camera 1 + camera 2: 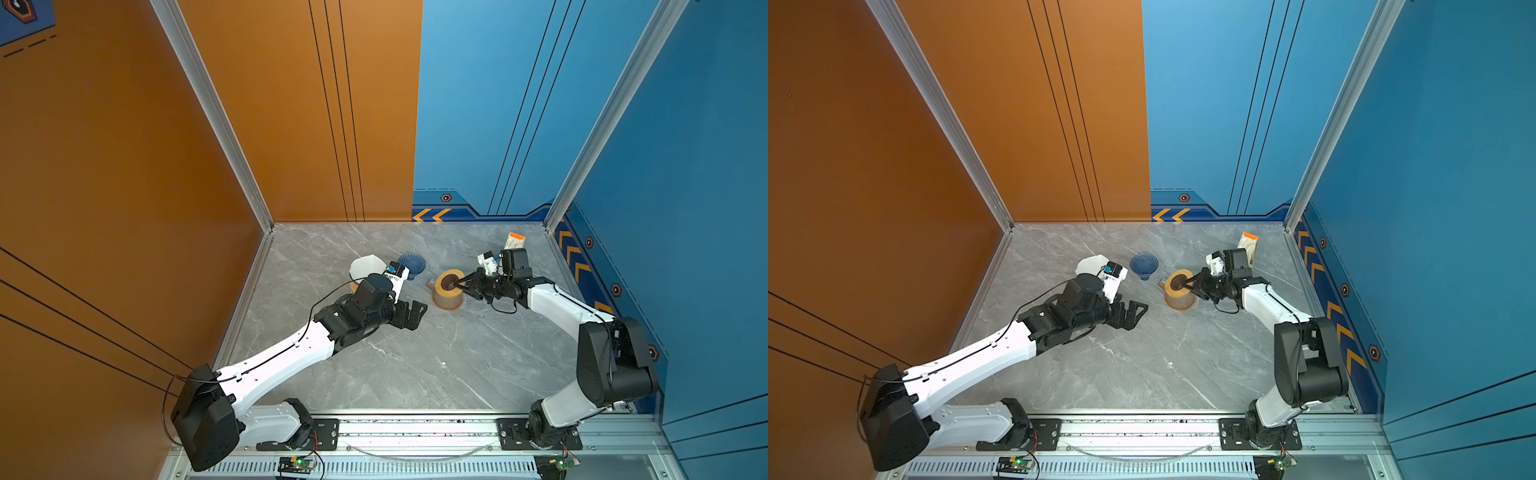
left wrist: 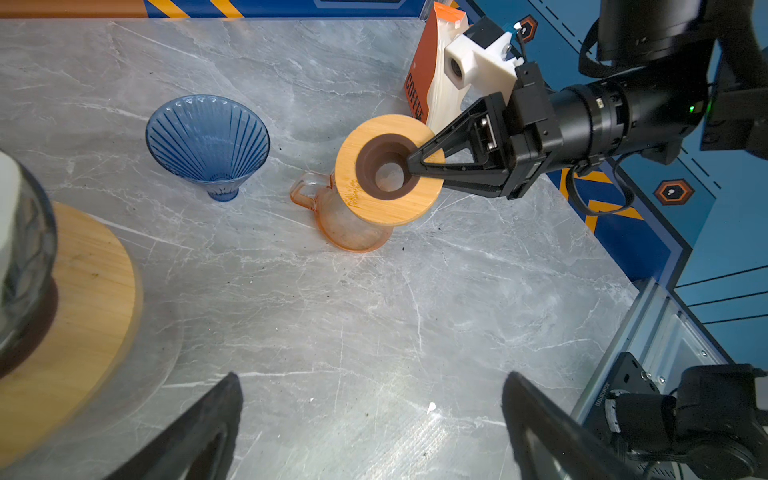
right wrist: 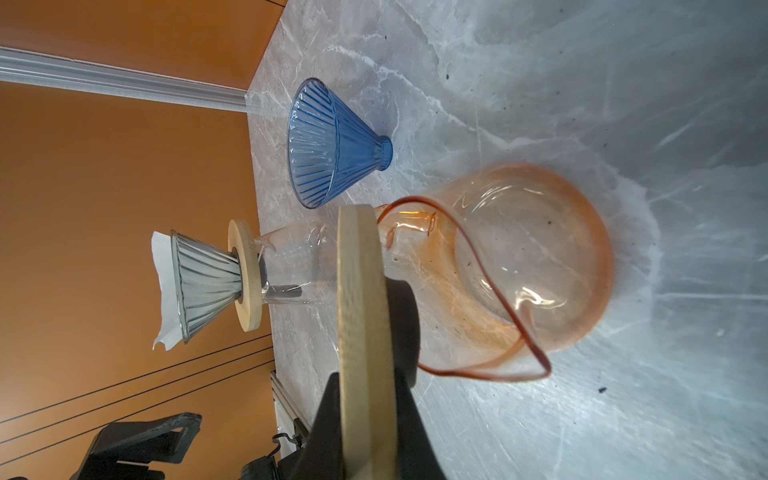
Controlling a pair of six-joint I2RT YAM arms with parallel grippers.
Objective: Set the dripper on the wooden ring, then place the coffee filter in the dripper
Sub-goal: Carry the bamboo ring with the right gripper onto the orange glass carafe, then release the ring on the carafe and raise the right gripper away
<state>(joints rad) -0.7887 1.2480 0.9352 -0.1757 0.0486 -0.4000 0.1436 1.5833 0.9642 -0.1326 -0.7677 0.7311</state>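
Presently the white paper coffee filter sits inside a grey ribbed glass dripper atop a clear glass carafe, near the orange wall. Left gripper jaws wide apart above the grey marble table. Right gripper clamped on the round bamboo collar of an orange glass carafe; blue ribbed glass dripper upright beside it.

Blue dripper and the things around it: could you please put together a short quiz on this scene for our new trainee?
1. True or false: the blue dripper is empty.
2. The right gripper is shut on: A) nothing B) the wooden ring of the orange carafe C) the blue dripper.
3. Fill in: the white filter sits in the ____ dripper.
Key: 1 true; 2 B; 3 grey, that is, the grey dripper.
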